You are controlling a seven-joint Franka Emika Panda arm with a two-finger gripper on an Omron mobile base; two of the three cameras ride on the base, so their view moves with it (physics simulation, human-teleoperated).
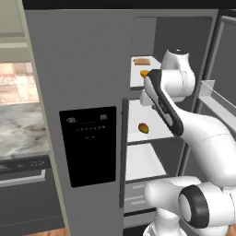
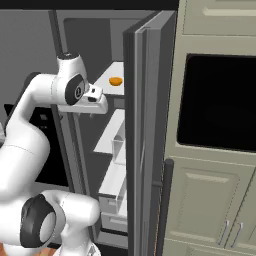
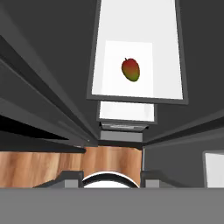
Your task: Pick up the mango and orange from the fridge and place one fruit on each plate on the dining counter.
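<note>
Gripper (image 2: 92, 114) state cannot be told; it is held above the mango (image 3: 130, 69), seemingly for descent. Orange (image 1: 144, 73) is left on fridge (image 1: 83, 69) upper shelf.

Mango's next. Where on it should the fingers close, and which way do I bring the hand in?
Grip the mango across its narrow middle, fingers on the two long flanks, probably coming from above through the open front of the fridge. It lies alone on a white shelf, its long axis running up-down in the hand view, with free space on both sides.
</note>
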